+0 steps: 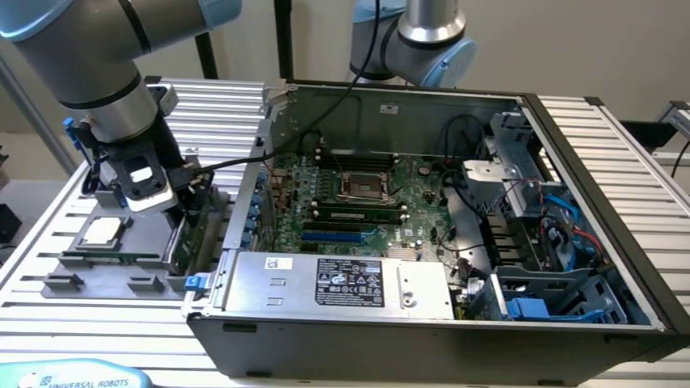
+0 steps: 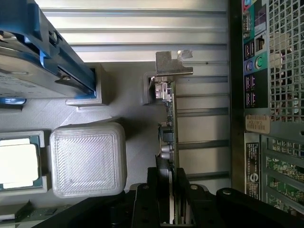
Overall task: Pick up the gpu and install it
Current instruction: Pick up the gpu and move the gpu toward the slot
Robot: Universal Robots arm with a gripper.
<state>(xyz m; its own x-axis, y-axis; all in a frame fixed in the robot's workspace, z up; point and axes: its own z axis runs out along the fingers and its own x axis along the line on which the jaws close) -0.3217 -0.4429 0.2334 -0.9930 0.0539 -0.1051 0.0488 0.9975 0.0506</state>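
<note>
Nearest, the dark sheet-metal computer case (image 1: 431,339) lies open, with the green motherboard (image 1: 367,186) flat inside it. At the case's nine o'clock in the exterior view, the gpu (image 1: 200,234) stands on edge in a grey plastic holder tray (image 1: 108,283). It is a thin green board with a bent silver bracket (image 2: 172,64). The black gripper (image 1: 192,202) straddles the card's top edge; it is clamped on the card. A square silver processor chip (image 1: 103,232) lies at the card's nine o'clock.

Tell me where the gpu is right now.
The gpu stands on edge in the grey holder at the exterior view's left, just outside the computer case.
</note>
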